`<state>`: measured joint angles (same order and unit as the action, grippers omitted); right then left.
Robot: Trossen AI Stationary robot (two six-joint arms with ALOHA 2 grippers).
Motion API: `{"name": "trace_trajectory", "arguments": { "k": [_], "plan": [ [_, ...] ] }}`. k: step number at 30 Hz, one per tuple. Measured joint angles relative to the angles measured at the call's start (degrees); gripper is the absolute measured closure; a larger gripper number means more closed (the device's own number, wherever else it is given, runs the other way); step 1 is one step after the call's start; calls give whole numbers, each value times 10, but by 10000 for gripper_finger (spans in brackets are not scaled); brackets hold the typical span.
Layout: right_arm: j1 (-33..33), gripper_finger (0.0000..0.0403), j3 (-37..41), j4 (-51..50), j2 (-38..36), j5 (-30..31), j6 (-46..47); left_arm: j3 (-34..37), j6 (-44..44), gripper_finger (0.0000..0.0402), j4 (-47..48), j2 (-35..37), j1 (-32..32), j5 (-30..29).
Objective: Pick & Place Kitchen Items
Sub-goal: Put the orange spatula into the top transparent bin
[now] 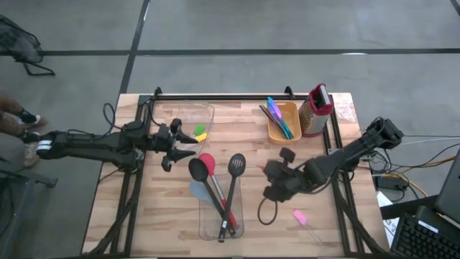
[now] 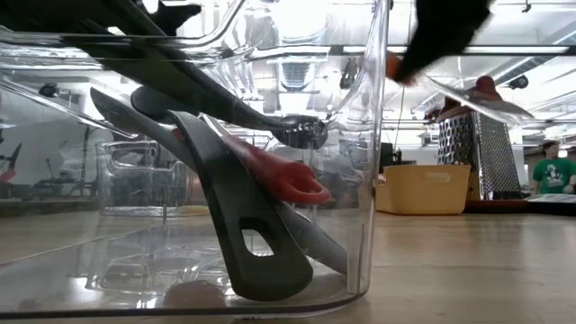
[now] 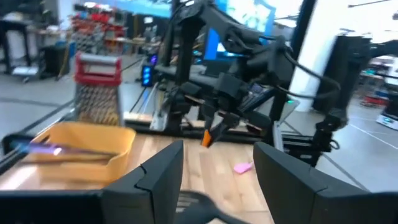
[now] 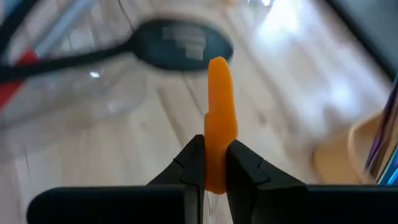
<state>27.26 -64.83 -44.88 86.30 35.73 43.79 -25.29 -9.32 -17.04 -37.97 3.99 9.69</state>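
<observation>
Orange chunk [image 4: 219, 118], pinched near its lower end between the closed fingers of the right gripper [image 4: 214, 163]; most of the piece stands clear above the fingertips. In the left wrist view the same chunk [image 3: 211, 132] hangs from that gripper above the table [image 1: 172, 216], so it is lifted, not resting. In the high view the right gripper [image 1: 277, 180] sits right of centre, between the tall clear bin [image 1: 220, 212] and the yellow tub [image 1: 283, 122].

The tall bin holds the red spoon [image 1: 206, 165], a black spoon [image 1: 197, 171], the slotted turner [image 1: 236, 165] and a light-blue spoon [image 1: 197, 191], handles down. The tub holds the thin sticks [image 1: 277, 115]. A second clear tray [image 1: 188, 119] at the rear left holds green and yellow chunks [image 1: 200, 132]. One pink chunk [image 1: 300, 216] lies on the table near the front right. The grater [image 1: 316, 108] stands beside the tub.

The left gripper [image 1: 174, 140] waits at the tray's near edge with its fingers apart and empty.

Judged step: carrying the orange chunk to the tray with the other chunks. To do it well, hold the grip firm, since the hold is low on the piece, pass above the spoon heads, and release low inside the tray, clear of the left gripper.
</observation>
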Motion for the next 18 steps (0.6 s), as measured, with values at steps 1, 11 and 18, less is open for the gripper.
{"name": "trace_trajectory", "arguments": {
  "k": [1, 11, 18],
  "plan": [
    [-7, 371, -13, 1, 0, 6, -20, -2, 4, 200, -12, -7, 0, 9],
    [-68, 370, -80, 132, 1, 46, -213, -28, 33, 200, -125, -109, 0, 17],
    [-91, 369, -73, 253, 1, 45, -305, -61, 51, 200, -167, -169, 0, 17]
  ]
}}
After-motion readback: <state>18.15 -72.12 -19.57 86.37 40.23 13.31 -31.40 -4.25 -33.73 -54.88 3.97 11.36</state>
